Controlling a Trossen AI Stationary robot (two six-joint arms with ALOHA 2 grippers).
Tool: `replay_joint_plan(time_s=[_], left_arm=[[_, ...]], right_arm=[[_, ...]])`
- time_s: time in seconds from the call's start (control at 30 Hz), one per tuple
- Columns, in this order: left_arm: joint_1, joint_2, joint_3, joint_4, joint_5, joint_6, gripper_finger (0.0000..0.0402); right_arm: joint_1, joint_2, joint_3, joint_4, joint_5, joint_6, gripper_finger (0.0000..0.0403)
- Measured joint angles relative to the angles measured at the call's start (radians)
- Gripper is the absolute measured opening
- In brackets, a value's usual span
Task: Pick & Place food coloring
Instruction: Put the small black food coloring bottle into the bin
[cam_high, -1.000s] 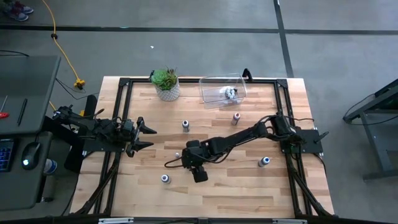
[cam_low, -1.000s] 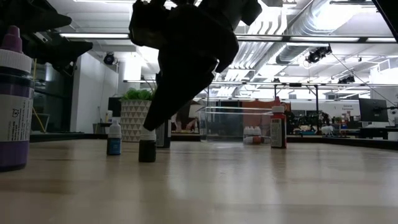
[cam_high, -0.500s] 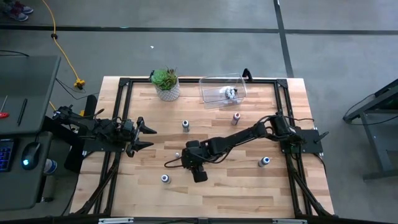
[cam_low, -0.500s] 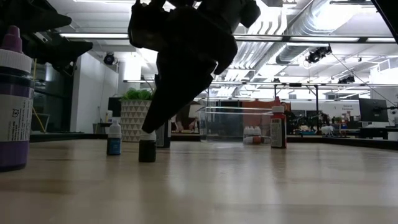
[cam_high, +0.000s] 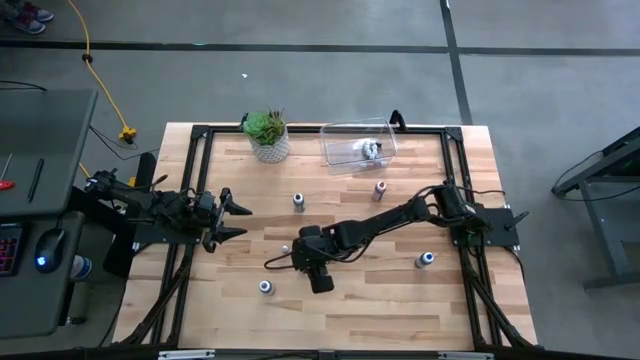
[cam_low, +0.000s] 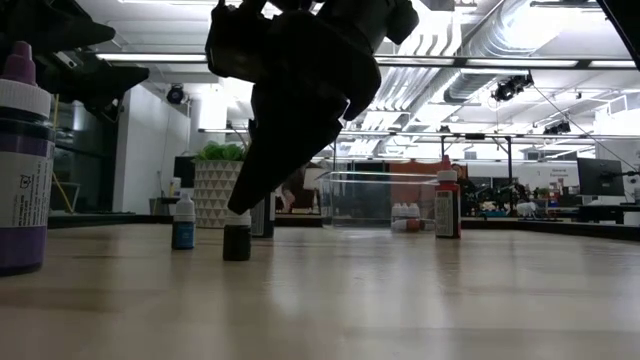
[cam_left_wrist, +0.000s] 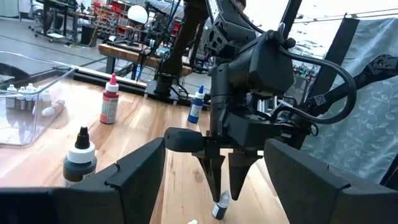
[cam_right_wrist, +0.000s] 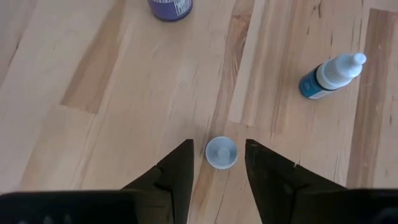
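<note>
The food coloring is scattered as small bottles. One tiny dark bottle with a white cap (cam_right_wrist: 221, 153) stands upright mid-table (cam_high: 285, 247) (cam_low: 237, 240). My right gripper (cam_right_wrist: 219, 144) (cam_high: 293, 250) hangs over it, pointing down. It is open, with a finger on either side of the cap and a gap showing on both sides. Other bottles stand alone: dark-capped (cam_high: 298, 202), red-topped (cam_high: 380, 189), blue (cam_high: 426, 260), purple (cam_high: 265, 288). Several pale ones lie inside the clear bin (cam_high: 345, 135). My left gripper (cam_high: 238, 219) waits open at the table's left side.
A green potted plant (cam_high: 267, 133) stands at the far edge, left of the bin. In the right wrist view a blue bottle (cam_right_wrist: 329, 78) and a purple one (cam_right_wrist: 170, 7) stand close to my right gripper. A black frame (cam_high: 195, 132) runs round the table's edges.
</note>
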Motion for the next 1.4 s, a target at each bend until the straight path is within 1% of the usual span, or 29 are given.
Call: replay_joint_plan(time_s=[0.83,0.93,1.13,1.23,1.4], left_arm=[[0.000,0.000,0.000,0.000,0.000,0.000,0.0271],[0.000,0.000,0.000,0.000,0.000,0.000,0.0271],[0.000,0.000,0.000,0.000,0.000,0.000,0.0271],[0.000,0.000,0.000,0.000,0.000,0.000,0.0271],[0.000,0.000,0.000,0.000,0.000,0.000,0.0271]], right_arm=[[0.000,0.000,0.000,0.000,0.008,0.000,0.0130],[0.000,0.000,0.000,0.000,0.008,0.000,0.0115],[0.000,0.000,0.000,0.000,0.007,0.000,0.0060],[0.000,0.000,0.000,0.002,0.007,0.000,0.0038],[0.000,0.000,0.000,0.002,0.007,0.000,0.0037]])
